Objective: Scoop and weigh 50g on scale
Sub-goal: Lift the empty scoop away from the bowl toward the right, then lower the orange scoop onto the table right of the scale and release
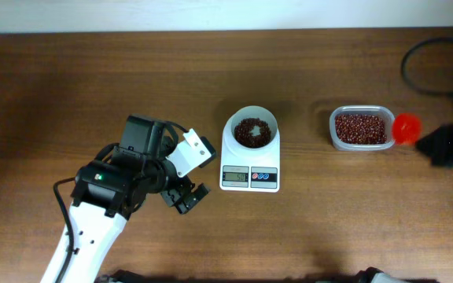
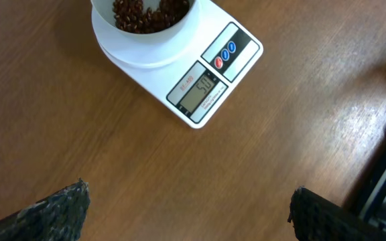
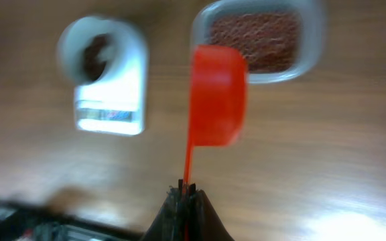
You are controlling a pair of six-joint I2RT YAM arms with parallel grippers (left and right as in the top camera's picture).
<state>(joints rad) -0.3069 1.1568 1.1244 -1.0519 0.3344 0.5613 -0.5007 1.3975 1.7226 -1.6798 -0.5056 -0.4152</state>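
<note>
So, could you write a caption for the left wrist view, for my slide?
Open left fingers hover over the table; scale holds beans.

Open table (image 1: 305, 157) runs between the scale (image 1: 249, 161) and the tub (image 1: 360, 128); the left hand (image 1: 197, 173) crowds the scale's left, a scoop (image 1: 406, 127) the tub's right.

scale (image 2: 179, 60) display (image 2: 198, 92) digits, too small to read surely

The overhead view looks straight down from far above the brown wooden table (image 1: 132, 71). The left wrist view looks down from close, with the small white digital scale with a round bowl top (image 2: 179, 63) just ahead of the left gripper (image 2: 187, 194). The right wrist view is blurred and sits farther back. It looks along the red plastic scoop (image 3: 216, 94) in the right gripper (image 3: 185, 191), and that scale lies ahead to the left. All three views share it.
</note>
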